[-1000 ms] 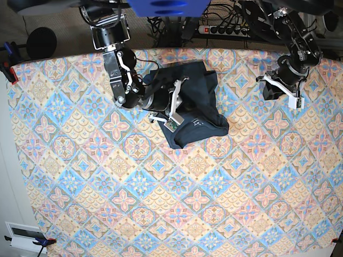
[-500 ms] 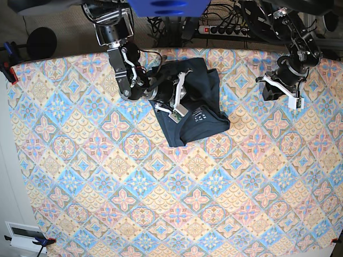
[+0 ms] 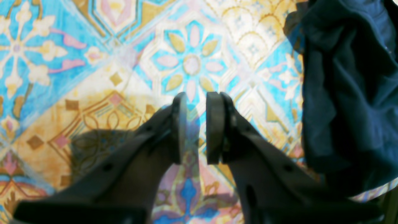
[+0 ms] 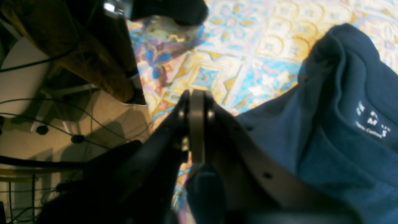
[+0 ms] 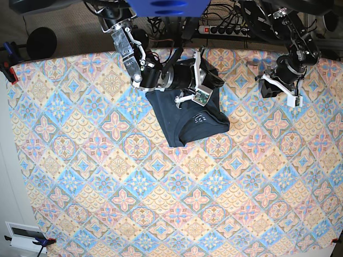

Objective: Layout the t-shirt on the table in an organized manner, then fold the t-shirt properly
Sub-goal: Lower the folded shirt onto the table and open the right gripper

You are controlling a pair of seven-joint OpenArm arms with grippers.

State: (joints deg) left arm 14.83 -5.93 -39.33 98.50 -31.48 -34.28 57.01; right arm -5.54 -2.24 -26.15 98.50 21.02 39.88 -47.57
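One navy shirt (image 5: 193, 120) lay crumpled on the bench (image 5: 161, 209); two claws: left claw (image 3: 196, 124) slightly apart, empty; right claw (image 4: 196, 124) together.

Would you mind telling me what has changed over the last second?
The right gripper, shut, swung from the t-shirt's near-left part up toward the table's far edge, and the shirt's outline stayed nearly the same. The left gripper stayed slightly open, apart from the shirt.

brown floor (image 5: 59, 27), power strip (image 5: 225, 29), cables (image 5: 161, 24)
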